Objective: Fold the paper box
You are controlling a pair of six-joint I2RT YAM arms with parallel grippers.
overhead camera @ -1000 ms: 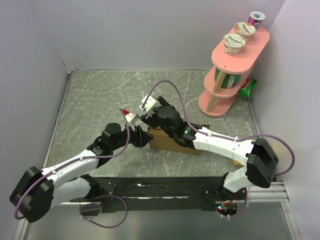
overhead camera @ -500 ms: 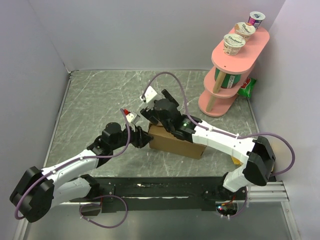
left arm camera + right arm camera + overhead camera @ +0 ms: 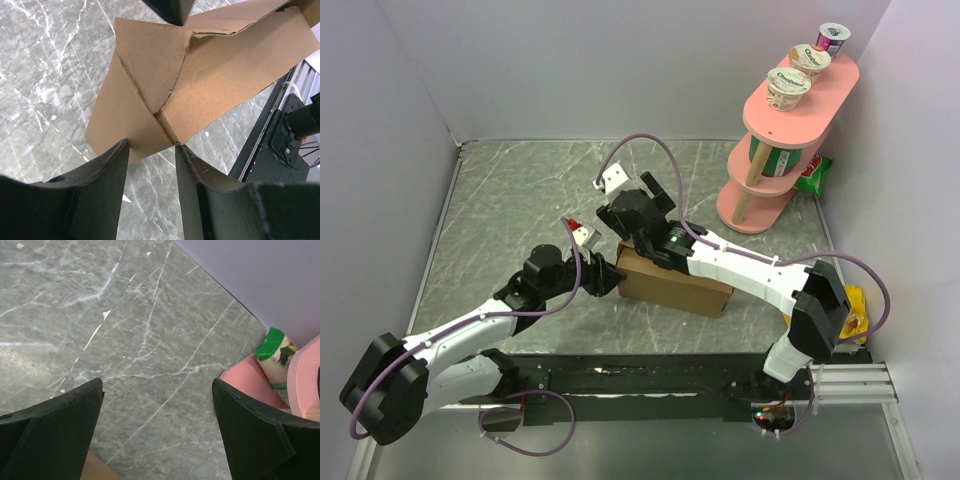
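Right claw [image 3: 157, 390] drawn back from paper box [image 3: 670, 285] — wide, empty, left claw [image 3: 150, 150] narrow at flap

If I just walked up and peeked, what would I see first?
You'd spot the brown paper box in the middle of the grey marble table, with two robot arms bent over it. The left claw sits open at a corner of the box, and the right claw is open by its far side. At the far right, a bright pink shelf holds cups on top.
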